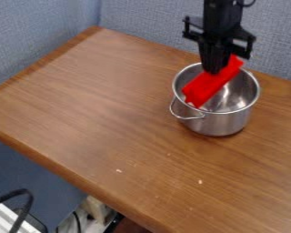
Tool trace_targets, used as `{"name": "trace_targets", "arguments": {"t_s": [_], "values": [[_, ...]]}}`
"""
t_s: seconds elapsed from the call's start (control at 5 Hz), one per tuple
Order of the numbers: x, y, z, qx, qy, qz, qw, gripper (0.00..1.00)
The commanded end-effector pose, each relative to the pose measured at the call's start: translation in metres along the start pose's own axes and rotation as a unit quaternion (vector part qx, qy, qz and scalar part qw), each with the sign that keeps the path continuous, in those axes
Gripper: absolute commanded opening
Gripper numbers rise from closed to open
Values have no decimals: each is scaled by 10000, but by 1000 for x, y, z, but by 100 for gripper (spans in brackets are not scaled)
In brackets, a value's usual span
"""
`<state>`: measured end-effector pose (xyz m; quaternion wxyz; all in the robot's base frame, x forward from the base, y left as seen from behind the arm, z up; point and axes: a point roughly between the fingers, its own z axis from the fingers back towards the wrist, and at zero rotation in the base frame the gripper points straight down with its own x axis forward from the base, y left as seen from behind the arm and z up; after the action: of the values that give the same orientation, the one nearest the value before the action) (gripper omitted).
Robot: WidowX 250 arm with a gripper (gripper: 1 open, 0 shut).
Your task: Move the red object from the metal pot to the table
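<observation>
The red object [213,82] hangs tilted from my gripper [221,62], its lower end still just inside the rim on the left of the metal pot [221,109]. My gripper points straight down over the pot and is shut on the red object's middle. The steel pot stands near the right edge of the brown wooden table [99,118], with a small loop handle on its left side. The pot's inside looks bare under the red object.
A grey-blue padded wall runs behind the table. The table's front edge falls off to the floor, where cables and a white thing [94,218] lie.
</observation>
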<state>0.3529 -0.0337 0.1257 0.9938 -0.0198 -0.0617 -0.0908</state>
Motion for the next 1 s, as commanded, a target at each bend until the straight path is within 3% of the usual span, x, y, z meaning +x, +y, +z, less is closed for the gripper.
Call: {"name": "trace_targets", "arguments": {"t_s": [0.0,0.2,0.8], "values": [[8,4,33,25,-485,-40,9988,0],[5,1,22,68,-391,-179,9991,0],[-1,-3,58,67,-704,-194,9973,0]]}}
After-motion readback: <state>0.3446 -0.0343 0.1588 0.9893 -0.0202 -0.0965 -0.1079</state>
